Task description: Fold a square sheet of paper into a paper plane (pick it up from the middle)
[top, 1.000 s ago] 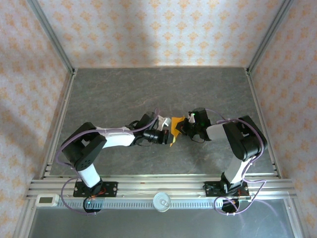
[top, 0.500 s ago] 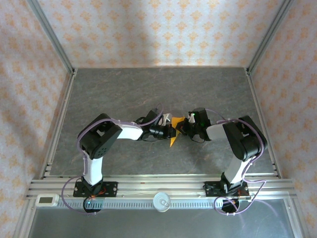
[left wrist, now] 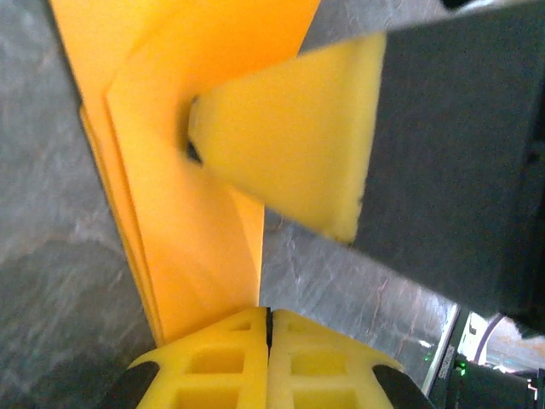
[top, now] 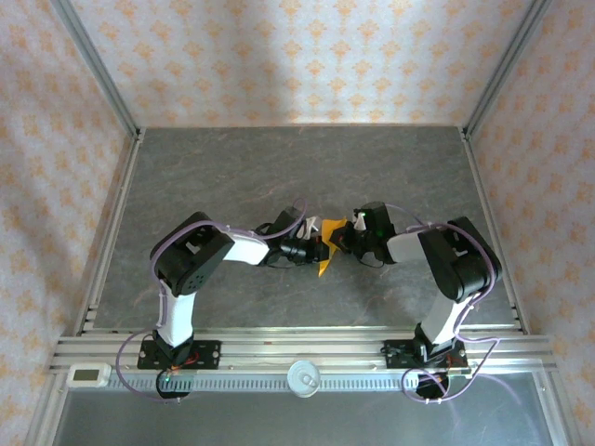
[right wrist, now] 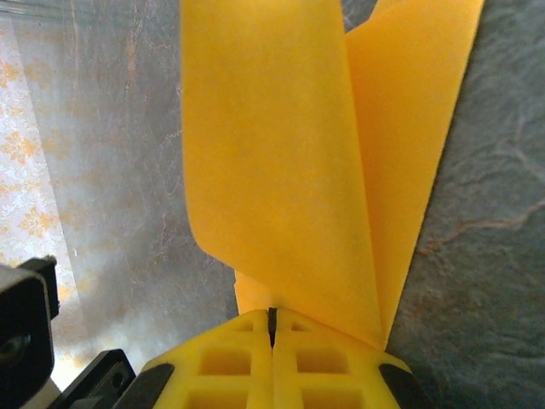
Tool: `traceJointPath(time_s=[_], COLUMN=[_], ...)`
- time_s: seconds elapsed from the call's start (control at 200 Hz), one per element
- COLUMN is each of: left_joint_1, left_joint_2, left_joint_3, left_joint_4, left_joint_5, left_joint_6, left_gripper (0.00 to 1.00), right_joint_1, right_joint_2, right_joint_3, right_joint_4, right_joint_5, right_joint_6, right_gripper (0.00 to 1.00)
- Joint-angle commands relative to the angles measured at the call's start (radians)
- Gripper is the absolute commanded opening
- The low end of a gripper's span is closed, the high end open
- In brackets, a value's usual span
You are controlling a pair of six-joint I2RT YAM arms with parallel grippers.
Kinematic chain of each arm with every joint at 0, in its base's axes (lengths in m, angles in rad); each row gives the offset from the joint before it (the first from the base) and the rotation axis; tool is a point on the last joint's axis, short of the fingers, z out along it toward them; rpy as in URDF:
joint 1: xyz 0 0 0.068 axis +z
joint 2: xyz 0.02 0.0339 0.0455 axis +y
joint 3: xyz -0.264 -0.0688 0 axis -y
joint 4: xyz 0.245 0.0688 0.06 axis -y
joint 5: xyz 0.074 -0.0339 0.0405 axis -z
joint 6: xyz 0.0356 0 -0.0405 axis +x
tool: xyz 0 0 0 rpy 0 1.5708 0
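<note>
From above, my left gripper (top: 314,249) at 9 presses on, and right gripper (top: 341,239) at 3 o'clock clenches, the orange paper (top: 323,264), whose long axis runs 1 to 7.

Your top external camera sits above and behind the arm bases, looking down and toward the far wall, far enough off to take in the whole table (top: 232,177). Your left wrist camera looks along the left gripper (left wrist: 268,317) from very close, with the orange paper (left wrist: 170,170) pressed near its lens. The right wrist camera looks along the right gripper (right wrist: 272,319), facing the opposite way, equally close. All three views share that paper at mid-table.
</note>
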Motion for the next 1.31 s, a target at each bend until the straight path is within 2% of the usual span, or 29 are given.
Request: traceJointPath(time_s=[0.0, 0.275, 0.606, 0.791, 0.966, 1.146, 1.301], left_joint_1=[-0.031, -0.065, -0.083, -0.095, -0.099, -0.065, 0.002], left_joint_2=[-0.034, -0.118, -0.126, -0.136, -0.24, -0.37, -0.328], left_joint_3=[-0.052, -0.126, -0.161, -0.189, -0.243, -0.25, -0.208], left_joint_4=[-0.075, -0.082, -0.126, -0.096, -0.025, 0.036, 0.1], left_joint_5=[0.02, 0.023, -0.02, 0.008, 0.033, -0.04, -0.04], left_joint_6=[0.042, 0.072, 0.104, 0.106, 0.087, 0.05, -0.021], left_gripper=[0.07, 0.07, 0.07, 0.06, 0.06, 0.04, 0.04], right_joint_1=[0.011, 0.011, 0.011, 0.011, 0.011, 0.012, 0.011], right_joint_2=[0.084, 0.083, 0.081, 0.082, 0.082, 0.072, 0.072], right_joint_3=[-0.042, -0.043, -0.038, -0.038, -0.041, -0.045, -0.046], right_joint_4=[-0.14, -0.148, -0.151, -0.151, -0.146, -0.133, -0.125], right_joint_5=[0.208, 0.215, 0.215, 0.215, 0.207, 0.197, 0.189], right_joint_6=[-0.027, -0.029, -0.03, -0.032, -0.03, -0.021, -0.017], right_gripper=[0.0, 0.0, 0.0, 0.0, 0.0, 0.0, 0.0])
